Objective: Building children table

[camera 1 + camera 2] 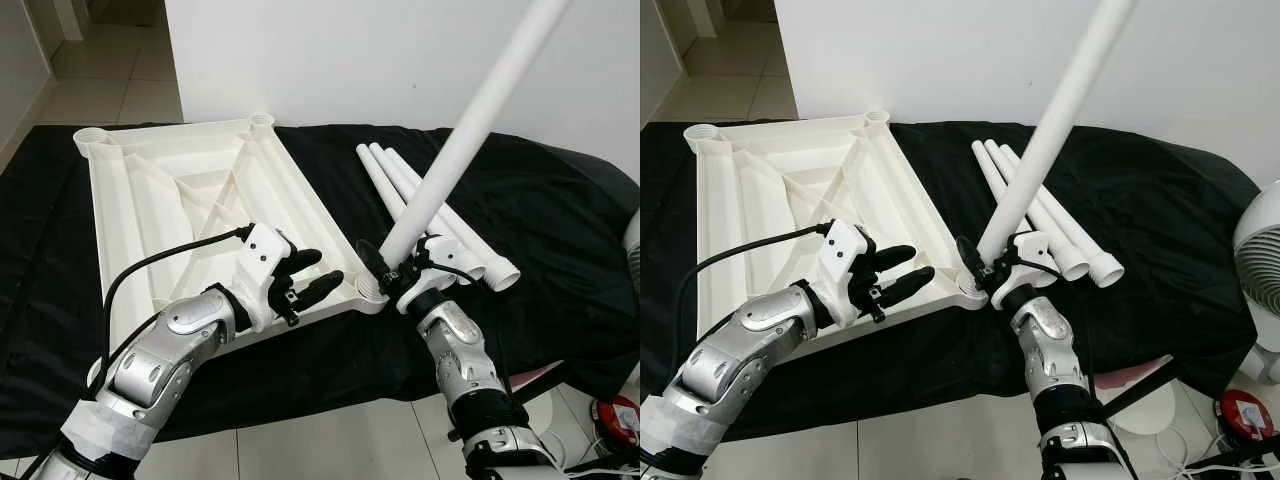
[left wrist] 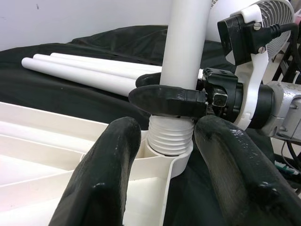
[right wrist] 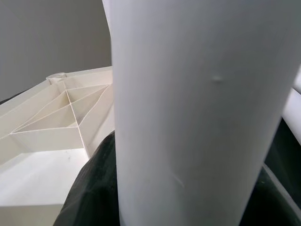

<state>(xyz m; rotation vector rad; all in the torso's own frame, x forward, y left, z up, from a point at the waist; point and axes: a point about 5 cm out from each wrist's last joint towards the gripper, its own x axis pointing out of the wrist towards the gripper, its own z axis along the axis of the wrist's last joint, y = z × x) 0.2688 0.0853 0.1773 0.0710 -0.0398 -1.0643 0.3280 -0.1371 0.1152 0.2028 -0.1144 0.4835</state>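
Table leg (image 1: 470,140) is being clamped by the right gripper (image 1: 392,268) over the tabletop's (image 1: 190,210) near right corner socket (image 2: 170,155); the left gripper (image 1: 303,276) is being held open beside it.

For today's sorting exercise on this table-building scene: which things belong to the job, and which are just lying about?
Job: upturned tabletop; leg held by the right gripper at the corner socket; spare legs; left gripper, open beside it.

Lying about: fan; black cloth.

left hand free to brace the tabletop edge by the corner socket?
Probably yes. The left hand is open, hovering right over the tabletop edge beside the socket, nothing between; the right hand holds the leg there.
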